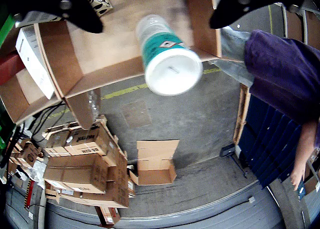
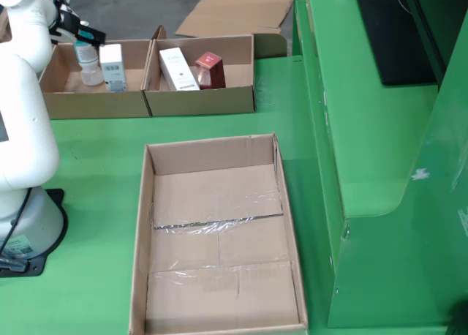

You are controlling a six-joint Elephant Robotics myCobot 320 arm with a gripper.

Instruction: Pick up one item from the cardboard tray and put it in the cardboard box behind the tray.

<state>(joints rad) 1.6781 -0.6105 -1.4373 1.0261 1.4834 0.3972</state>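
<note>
**Arm reaching over the far-left box compartment, bottle between spread fingers**

In the fixed view, the large empty cardboard tray [image 2: 219, 232] is lying nearest the camera on the green table [image 2: 88, 152], its floor crossed by a strip of clear tape. To its left, the white robot arm [image 2: 25, 108] is standing on its round base and bending away toward the far end of the table.

Beyond the tray, two open cardboard boxes are sitting side by side, touching. The right-hand box [image 2: 201, 93] is holding a white carton [image 2: 178, 69] and a red carton [image 2: 209, 69], leaning next to each other. The left-hand box [image 2: 95, 97] is holding a clear bottle [image 2: 88, 66] and, just beside it, a white upright package [image 2: 112, 66].

The gripper [image 2: 82, 35] is hovering over that left-hand box, just above the bottle. In the wrist view, its two black fingers [image 1: 80, 11] are spreading wide apart at the upper corners, gripping nothing, while a teal-labelled bottle [image 1: 167, 56] with a white end is showing between them, clear of both.

Farther off, flattened cardboard [image 2: 234, 9] is lying on the grey floor. In the wrist view, a person in a purple top [image 1: 285, 69] is standing at the right edge.
</note>
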